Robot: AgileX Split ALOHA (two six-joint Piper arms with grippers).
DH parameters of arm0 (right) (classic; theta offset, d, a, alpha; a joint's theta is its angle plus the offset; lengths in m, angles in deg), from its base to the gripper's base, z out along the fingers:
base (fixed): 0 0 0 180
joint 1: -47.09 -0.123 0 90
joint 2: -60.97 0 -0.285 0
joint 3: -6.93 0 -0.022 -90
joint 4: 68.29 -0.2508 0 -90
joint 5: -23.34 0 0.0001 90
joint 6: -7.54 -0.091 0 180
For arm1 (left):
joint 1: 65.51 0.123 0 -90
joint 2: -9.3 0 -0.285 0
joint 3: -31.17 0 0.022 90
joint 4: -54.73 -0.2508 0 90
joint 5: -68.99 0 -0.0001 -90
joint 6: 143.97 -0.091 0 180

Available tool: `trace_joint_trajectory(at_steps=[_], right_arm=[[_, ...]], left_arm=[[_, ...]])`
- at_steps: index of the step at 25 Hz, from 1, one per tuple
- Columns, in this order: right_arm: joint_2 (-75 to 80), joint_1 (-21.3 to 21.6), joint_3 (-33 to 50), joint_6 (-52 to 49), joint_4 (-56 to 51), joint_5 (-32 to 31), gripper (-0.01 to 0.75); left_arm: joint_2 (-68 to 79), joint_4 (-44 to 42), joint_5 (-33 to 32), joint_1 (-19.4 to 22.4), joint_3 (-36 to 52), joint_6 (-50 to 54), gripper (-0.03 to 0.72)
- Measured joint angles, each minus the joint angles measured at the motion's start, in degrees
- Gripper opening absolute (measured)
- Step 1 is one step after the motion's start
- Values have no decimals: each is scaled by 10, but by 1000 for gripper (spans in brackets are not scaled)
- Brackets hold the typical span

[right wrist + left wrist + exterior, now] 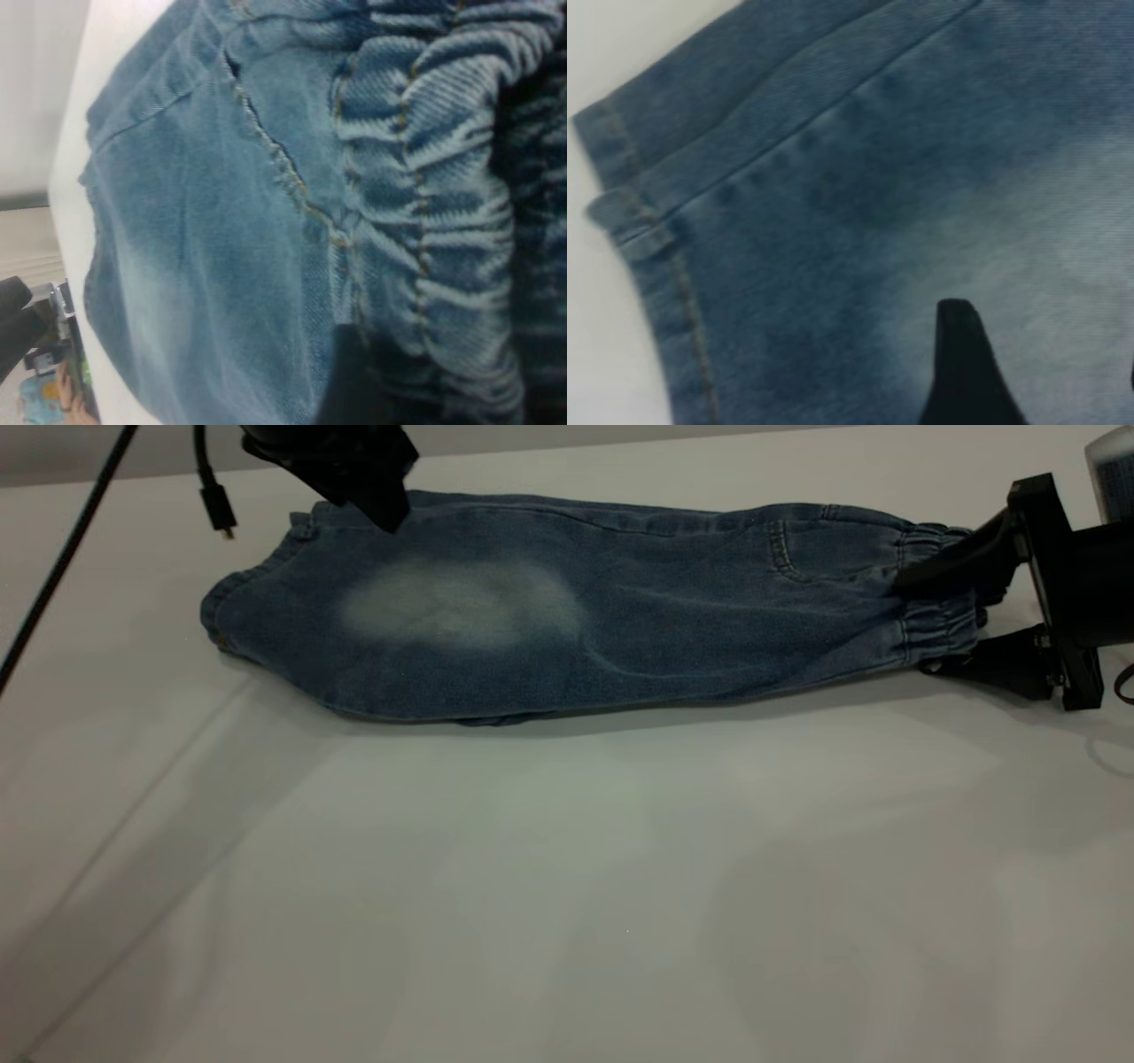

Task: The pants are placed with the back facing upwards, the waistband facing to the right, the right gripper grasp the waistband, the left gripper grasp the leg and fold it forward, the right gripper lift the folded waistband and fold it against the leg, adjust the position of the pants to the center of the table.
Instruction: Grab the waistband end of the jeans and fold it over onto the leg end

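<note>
The pants (620, 629) lie folded lengthwise at the far side of the table (567, 886), with the hem to the left and the gathered waistband (939, 615) to the right. The top leg layer shows a pale faded patch (461, 607). My left gripper (390, 509) hangs open just over the far edge near the hem; in the left wrist view the left gripper (1045, 345) has only denim (833, 221) under its spread fingers. My right gripper (912, 622) is open, one finger on top of the waistband and one at its near edge. In the right wrist view the elastic (425, 177) fills the gap.
A black cable with a plug (217, 509) dangles at the far left beside the hem. A second cable (62, 558) slants down the left edge. A grey part of my right arm shows at the far right corner. Bare table stretches in front of the pants.
</note>
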Motion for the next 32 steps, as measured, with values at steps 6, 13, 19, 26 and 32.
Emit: trace_joint_trajectory(at_steps=[6,13,19,26,32], right_arm=[[1,0,0,4,5,6,225],[0,1,0,12,6,-25,87],[-5,2,-37,6,8,-144,87],[-65,0,-45,-35,7,-157,87],[-134,0,-44,-69,13,-156,87]], left_arm=[[32,1,7,-38,0,-12,396],[67,1,69,-84,0,-12,395],[110,16,117,-106,0,-11,395],[143,32,150,-166,-2,-11,390],[150,81,181,-216,-2,-10,390]])
